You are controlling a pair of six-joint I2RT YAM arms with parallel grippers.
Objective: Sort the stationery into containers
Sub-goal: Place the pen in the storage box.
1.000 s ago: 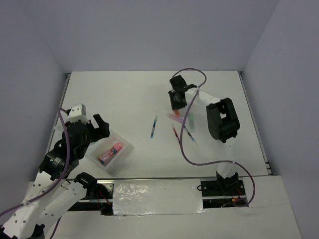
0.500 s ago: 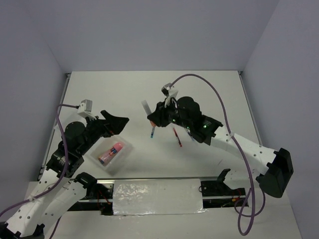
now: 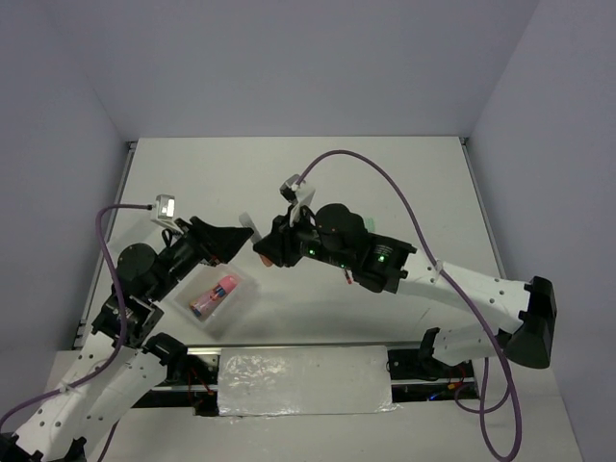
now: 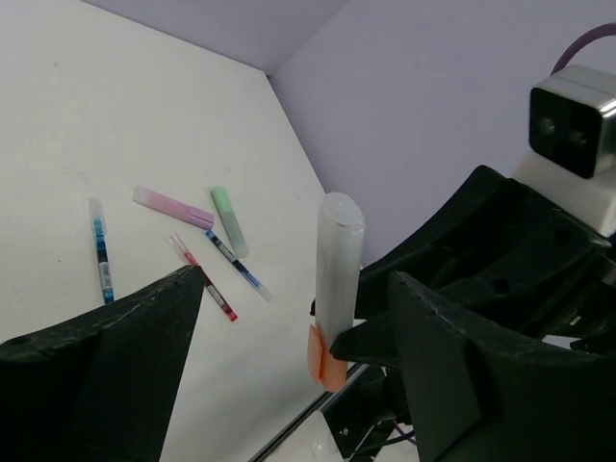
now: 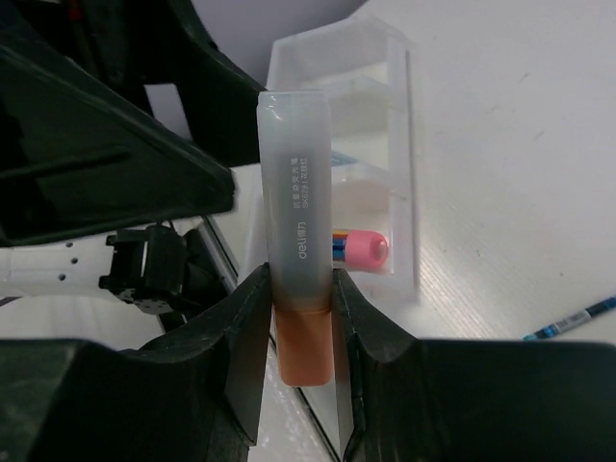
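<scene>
My right gripper (image 5: 298, 318) is shut on an orange highlighter (image 5: 296, 231) with a frosted cap, held by its orange end, cap pointing away. In the top view the right gripper (image 3: 262, 248) hovers just right of my left gripper (image 3: 231, 236), near the clear tray (image 3: 241, 281). In the left wrist view the highlighter (image 4: 337, 279) stands upright between my open left gripper's (image 4: 294, 289) wide jaws, not touching them. The fat pink tube (image 3: 214, 296) lies in a tray compartment (image 5: 385, 164). On the table lie a pink-purple highlighter (image 4: 173, 207), a green highlighter (image 4: 229, 221), a red pen (image 4: 202, 277) and two blue pens (image 4: 99, 250).
The right arm (image 3: 423, 274) stretches across the table's middle and hides most of the loose pens in the top view. The table's near metal edge (image 3: 298, 348) runs just below the tray. Grey walls close in the back and sides.
The right arm swung up from the loose pens toward the tray, carrying the orange highlighter. The left gripper lifted and turned toward it, so the highlighter now stands between its jaws.
</scene>
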